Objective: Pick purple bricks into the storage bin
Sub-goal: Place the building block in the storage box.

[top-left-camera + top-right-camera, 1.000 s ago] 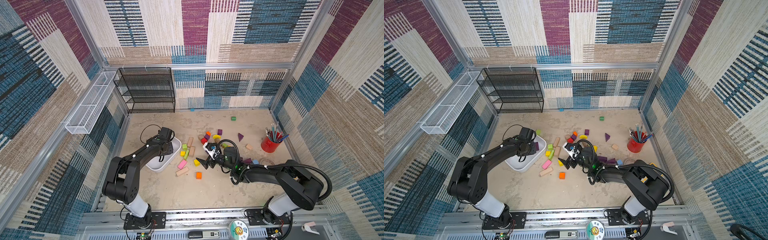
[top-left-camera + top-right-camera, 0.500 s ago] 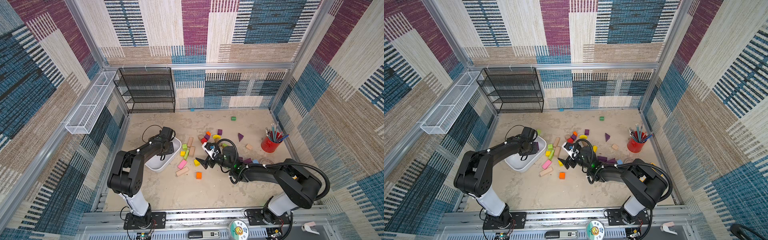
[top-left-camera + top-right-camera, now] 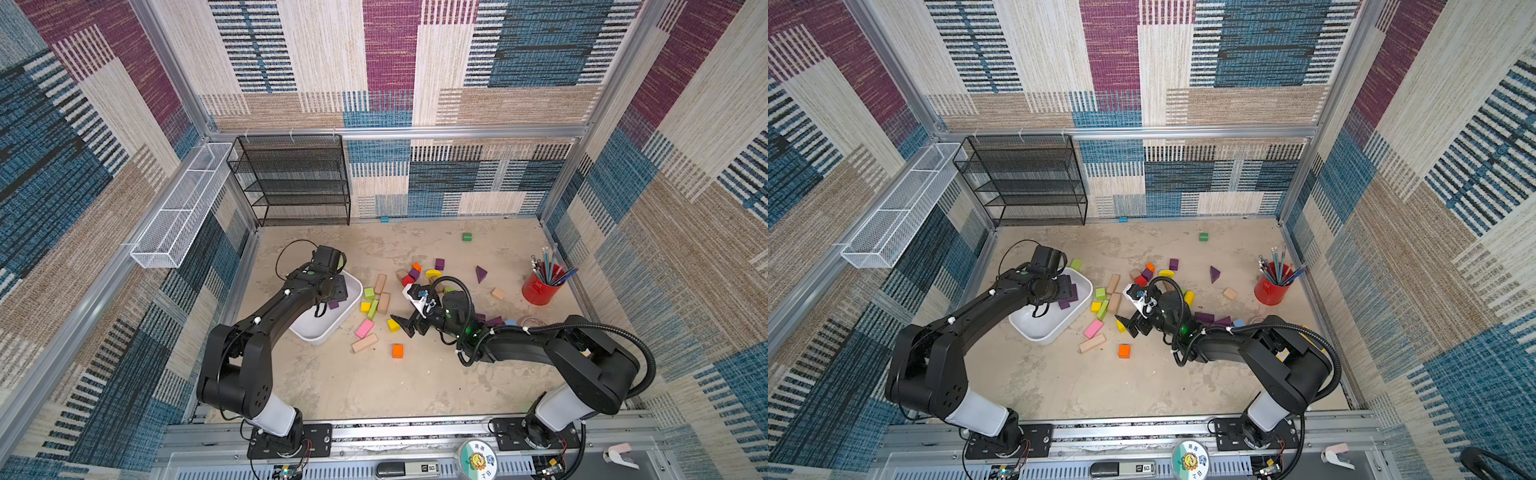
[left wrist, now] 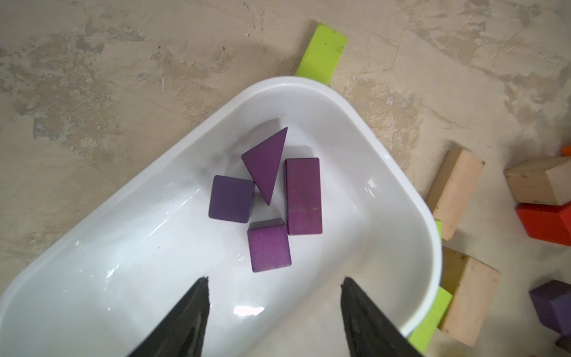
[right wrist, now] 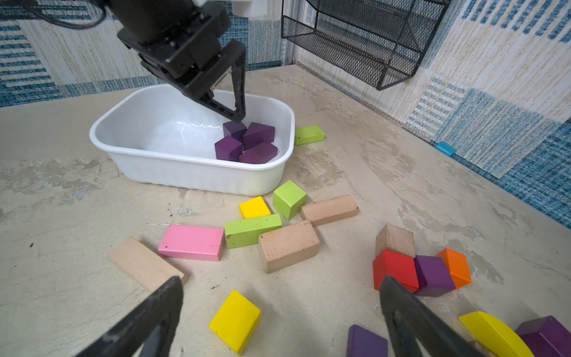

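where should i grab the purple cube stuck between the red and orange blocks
Come from above. Close the right claw on the purple cube by the face toward the claw and the opposite one; both look free. The red block and orange block sit tight against its other two sides, leaving no room there.

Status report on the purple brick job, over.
Left tool open over storage bin, empty. Right tool open, empty. Four purple bricks binned; a purple cube sits between red block and orange block.
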Tool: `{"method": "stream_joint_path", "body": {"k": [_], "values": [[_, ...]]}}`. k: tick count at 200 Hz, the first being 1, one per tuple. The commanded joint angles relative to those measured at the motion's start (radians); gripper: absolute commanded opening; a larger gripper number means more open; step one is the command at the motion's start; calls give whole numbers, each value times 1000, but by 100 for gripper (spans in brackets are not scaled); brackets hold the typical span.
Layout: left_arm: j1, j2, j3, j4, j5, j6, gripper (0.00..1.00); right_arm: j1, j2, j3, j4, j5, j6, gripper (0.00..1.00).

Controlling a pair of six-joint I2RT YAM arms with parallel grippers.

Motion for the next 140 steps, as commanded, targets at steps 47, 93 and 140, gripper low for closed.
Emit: {"method": "stream_joint_path", "body": {"k": [47,93,140], "values": [[-2,-61,131,-233,191,43,89,2,56,77,-40,154,56,100],[-2,-137,186,-265,280,121,97,2,80,105,-65,244,84,100],[-12,-198,143,-282,321,193,97,2,101,139,-96,365,123,100]]}}
